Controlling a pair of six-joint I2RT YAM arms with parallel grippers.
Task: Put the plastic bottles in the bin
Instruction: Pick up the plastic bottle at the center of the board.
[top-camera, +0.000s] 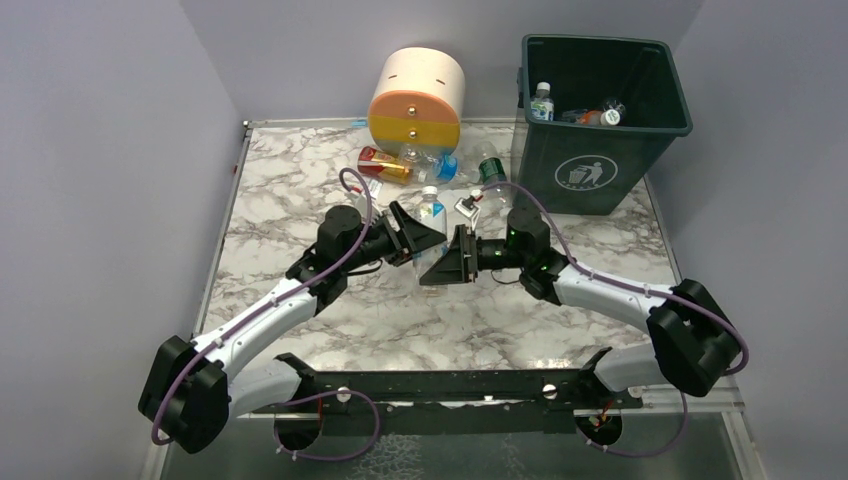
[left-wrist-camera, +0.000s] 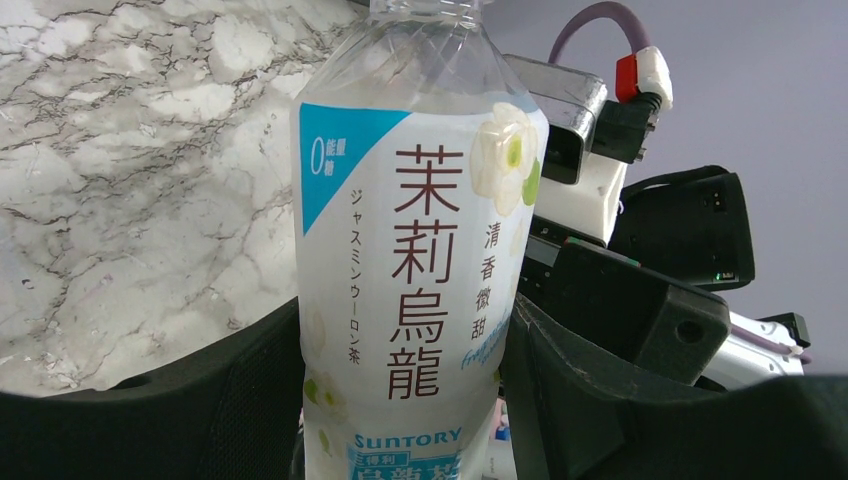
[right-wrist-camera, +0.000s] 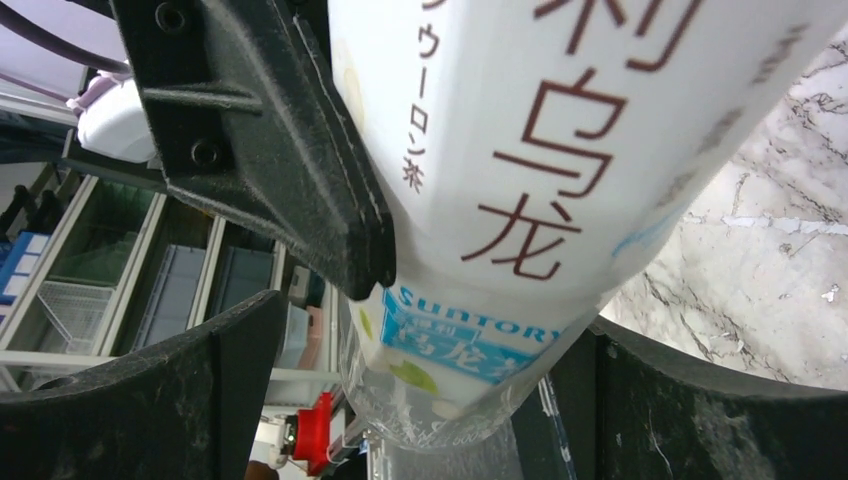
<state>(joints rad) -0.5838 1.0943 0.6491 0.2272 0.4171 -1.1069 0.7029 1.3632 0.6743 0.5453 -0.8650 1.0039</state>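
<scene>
My left gripper (left-wrist-camera: 400, 340) is shut on a clear plastic bottle (left-wrist-camera: 415, 250) with a white and blue label, holding it above the table's middle (top-camera: 432, 213). My right gripper (right-wrist-camera: 435, 335) is open, its jaws standing either side of the bottle's bottom end (right-wrist-camera: 470, 360), with a gap on the left. Both left fingers press the label. The two grippers meet nose to nose, the left gripper (top-camera: 420, 235) beside the right gripper (top-camera: 445, 262). The dark green bin (top-camera: 600, 160) stands at the back right with two bottles (top-camera: 542, 102) inside. More bottles (top-camera: 400, 165) lie by the drawer unit.
A cream, orange and grey round drawer unit (top-camera: 415, 95) sits at the back centre. A green-labelled bottle (top-camera: 488, 168) lies just left of the bin. Purple walls close in the marble table (top-camera: 290, 200) on three sides.
</scene>
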